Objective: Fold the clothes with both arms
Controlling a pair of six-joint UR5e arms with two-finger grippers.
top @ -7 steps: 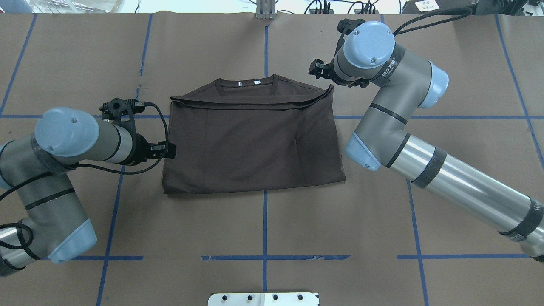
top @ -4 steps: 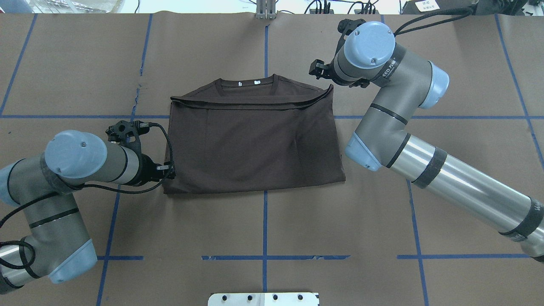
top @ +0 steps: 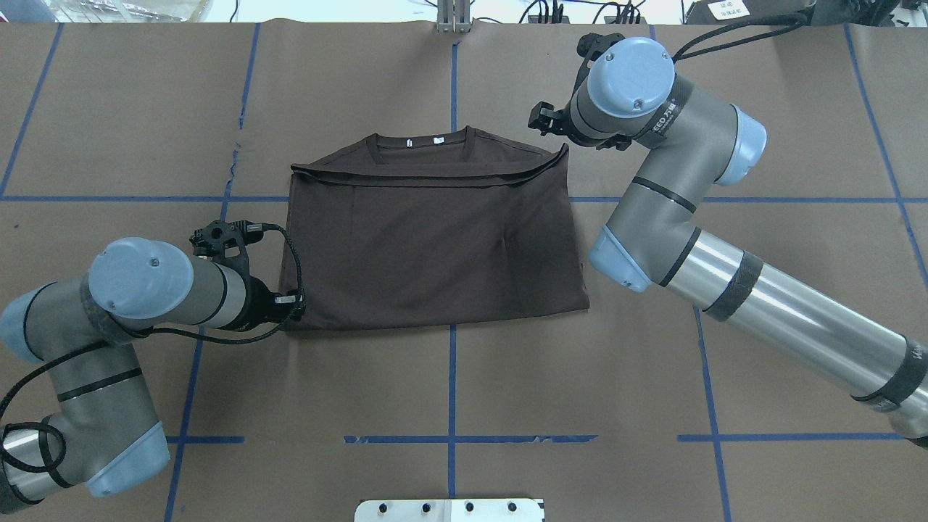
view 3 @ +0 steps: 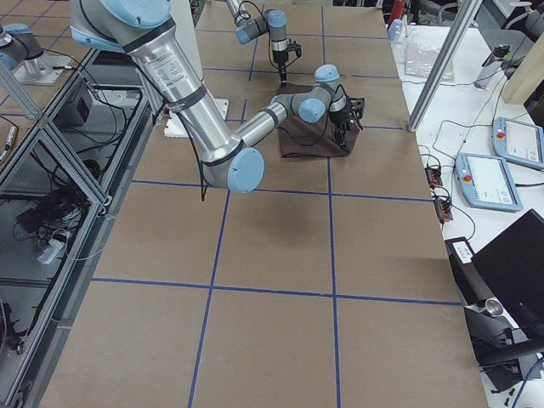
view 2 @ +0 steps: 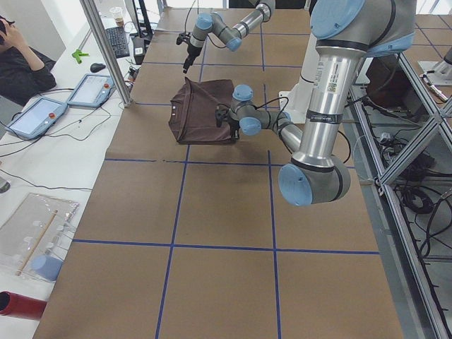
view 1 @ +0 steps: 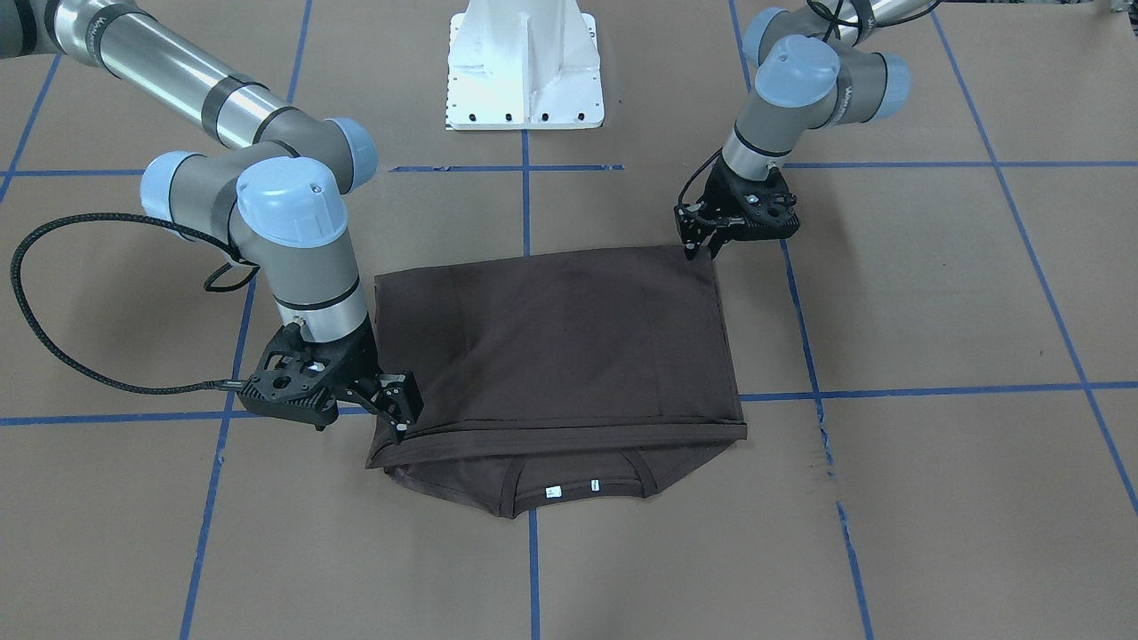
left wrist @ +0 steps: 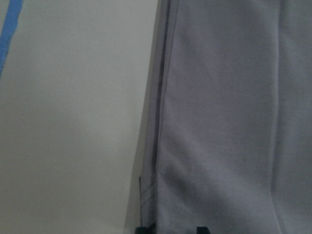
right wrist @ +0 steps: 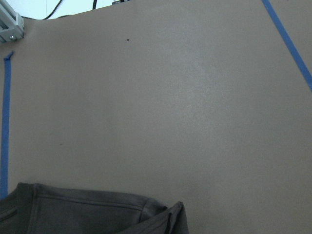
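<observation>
the dark grey-brown t-shirt [top: 435, 246] lies flat on the surface [top: 507, 384], folded into a rough rectangle, its lower part doubled up over the chest so that only the ribbed collar [top: 424, 138] and two white neck tags [top: 438, 140] peek out at the far edge. the left arm [top: 145, 286] is bent low beside the shirt's near left corner, its claw [view 1: 701, 252] tipped down with fingers closing on that corner. the right arm [top: 783, 312] reaches out to the far right corner, which peaks up at its claw [view 1: 402, 427]; whether that claw pinches the cloth cannot be told
</observation>
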